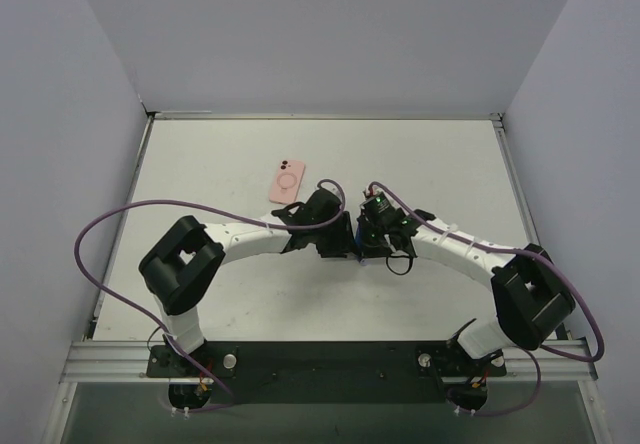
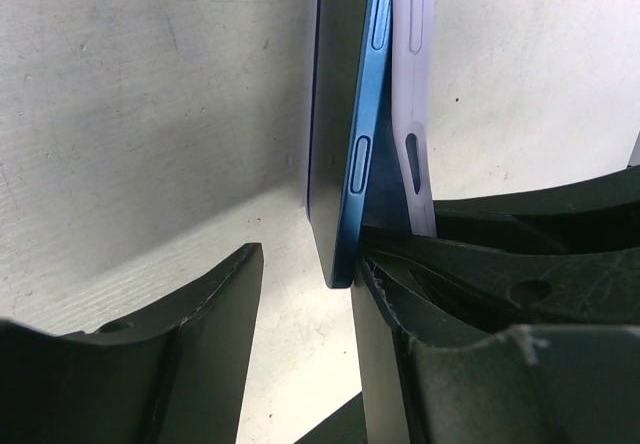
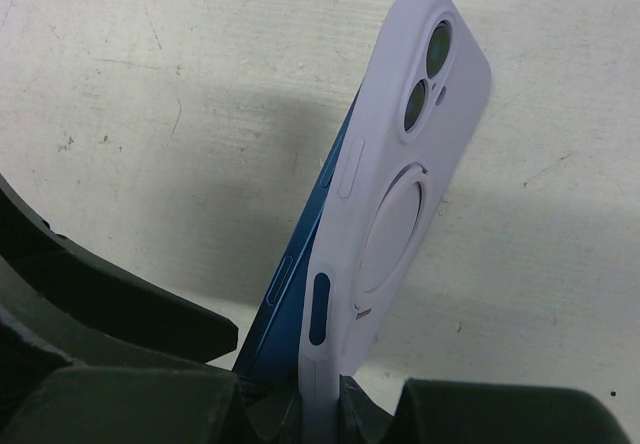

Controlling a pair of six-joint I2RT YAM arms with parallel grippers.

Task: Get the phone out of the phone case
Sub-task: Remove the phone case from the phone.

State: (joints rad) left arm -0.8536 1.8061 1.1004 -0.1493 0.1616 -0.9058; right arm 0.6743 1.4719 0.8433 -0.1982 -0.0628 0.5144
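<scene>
Scuffed white tabletop (image 2: 130, 114) lies behind everything in both wrist views. At its middle the right gripper (image 3: 320, 409) is pinched narrow on the near end of the lavender phone case (image 3: 395, 194). The case rises away from those fingers on its long axis, with the lens cut-outs at the far end.

The blue phone (image 3: 285, 304) stands against the case's open face, on the side turned toward the left arm, its length nearly parallel to the case. The two splay apart close to the fingers and look seated together at the camera end.

The left gripper (image 2: 300, 304) is partly open and holds nothing. The phone's lower corner sits between its fingers, close against one, while the other stands clear on the screen side. The left arm is therefore the nearer one to the phone, and closing across the phone's thickness looks like the next need. Farther up the table a pink case-shaped item (image 1: 287, 180) lies flat, apart from both arms.
</scene>
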